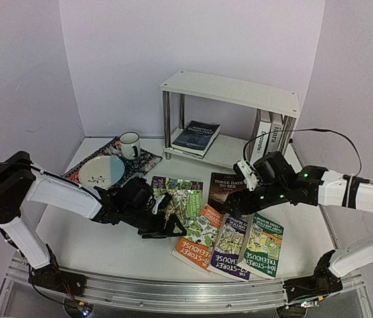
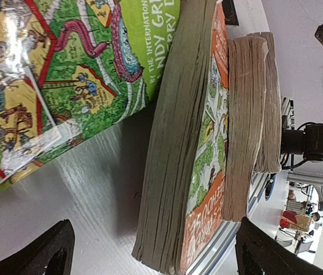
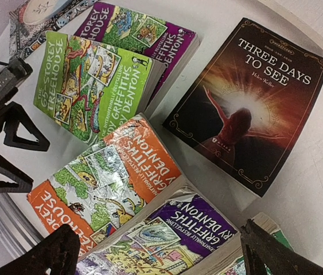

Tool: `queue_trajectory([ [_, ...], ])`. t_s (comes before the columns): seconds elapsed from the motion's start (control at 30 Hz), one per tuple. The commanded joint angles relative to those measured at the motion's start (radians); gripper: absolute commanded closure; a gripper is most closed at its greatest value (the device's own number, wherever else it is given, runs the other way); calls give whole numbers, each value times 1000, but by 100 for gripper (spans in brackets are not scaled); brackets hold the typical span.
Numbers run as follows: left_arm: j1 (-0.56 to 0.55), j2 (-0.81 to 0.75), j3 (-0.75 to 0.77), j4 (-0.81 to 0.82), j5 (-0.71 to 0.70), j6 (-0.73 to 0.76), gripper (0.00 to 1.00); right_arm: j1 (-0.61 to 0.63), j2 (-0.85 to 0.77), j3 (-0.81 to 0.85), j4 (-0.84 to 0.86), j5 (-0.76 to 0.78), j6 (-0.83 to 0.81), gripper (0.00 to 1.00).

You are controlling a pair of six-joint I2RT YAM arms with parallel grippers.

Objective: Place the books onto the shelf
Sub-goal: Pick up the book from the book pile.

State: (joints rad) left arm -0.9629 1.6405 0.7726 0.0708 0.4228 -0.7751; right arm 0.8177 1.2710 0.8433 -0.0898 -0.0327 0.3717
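The white shelf [image 1: 229, 93] stands at the back; a dark book [image 1: 196, 137] lies on its lower board and two white books [image 1: 269, 136] stand upright at its right end. Several books lie on the table: bright green [image 1: 185, 202], orange [image 1: 199, 238], purple [image 1: 231, 246], dark green [image 1: 262, 245], black [image 1: 222, 185]. My left gripper [image 1: 166, 222] is open, low beside the orange book's page edge [image 2: 178, 143], with the green book [image 2: 63, 74] at its left. My right gripper [image 3: 161, 255] hangs open above the purple book [image 3: 178, 235], near the orange [image 3: 109, 177] and black [image 3: 247, 97] ones.
A patterned placemat [image 1: 146, 161] at the back left carries a plate [image 1: 101, 171] and a white mug [image 1: 130, 144]. Another purple book [image 1: 166, 182] lies partly under the green one. A metal rail [image 1: 173, 291] runs along the near table edge.
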Motion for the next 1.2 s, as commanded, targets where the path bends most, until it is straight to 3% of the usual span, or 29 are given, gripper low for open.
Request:
queue_trajectory([
  [0.0, -14, 60, 54, 81, 70, 5, 2, -1, 7, 5, -22, -17, 12, 2],
  [0.3, -50, 186, 132, 95, 153, -28, 19, -1, 11, 7, -17, -16, -3, 2],
  [0.43, -53, 207, 143, 102, 162, -47, 32, -1, 6, 9, -16, -15, -5, 2],
  [0.5, -53, 209, 146, 104, 158, -57, 46, -1, -2, 7, -16, -10, -8, 2],
  [0.6, -52, 196, 148, 104, 142, -72, 83, -2, -18, 4, -17, -2, -16, 2],
  [0.67, -51, 179, 152, 102, 136, -77, 98, -1, -32, 7, -21, 8, -26, 2],
  [1.03, 9, -57, 178, -52, 51, -26, 100, -1, -241, 78, -76, 265, -147, 2],
  [1.17, 52, -135, 181, -134, 39, 7, 100, 0, -289, 111, -75, 220, -215, 2],
])
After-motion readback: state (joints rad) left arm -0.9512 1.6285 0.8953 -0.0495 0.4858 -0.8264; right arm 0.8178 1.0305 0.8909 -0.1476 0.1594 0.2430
